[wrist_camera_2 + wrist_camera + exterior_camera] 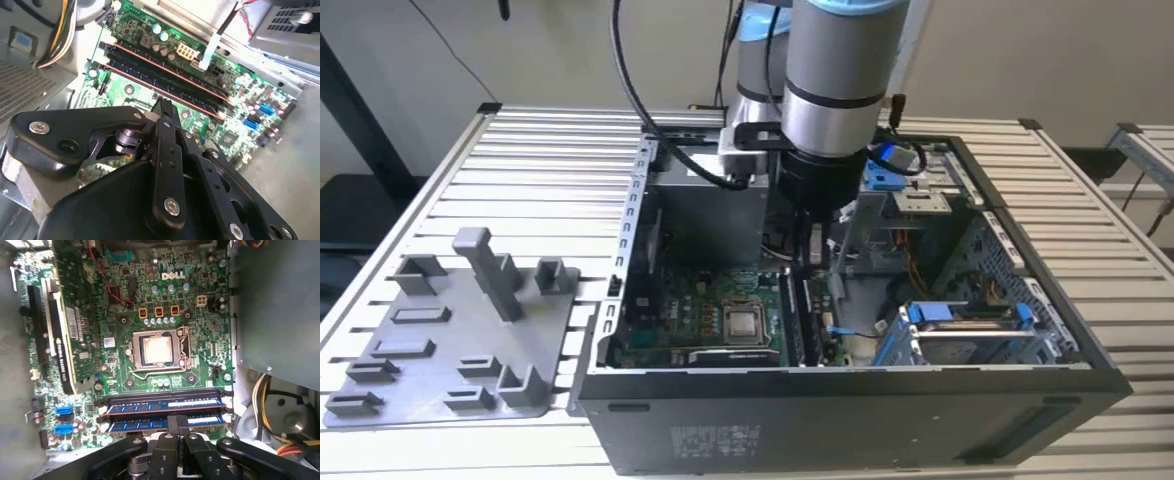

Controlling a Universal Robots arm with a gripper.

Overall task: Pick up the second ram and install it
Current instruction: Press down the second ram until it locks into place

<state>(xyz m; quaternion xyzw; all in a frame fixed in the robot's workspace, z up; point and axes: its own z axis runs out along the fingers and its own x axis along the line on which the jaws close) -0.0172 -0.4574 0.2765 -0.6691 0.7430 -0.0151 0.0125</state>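
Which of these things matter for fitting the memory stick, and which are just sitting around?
In use: gripper, second ram at its tips, motherboard.
Idle: grey plastic tray, processor socket, cable bundle.

in the exterior view the gripper [817, 262] is down inside the computer case [854, 395] and its fingertips are hidden behind the arm [834, 110] and the case parts, so if the jaws hold something cannot be told. in the first wrist view the gripper [177, 426] covers part of the nearest memory slot [165, 421], but the second ram sits there
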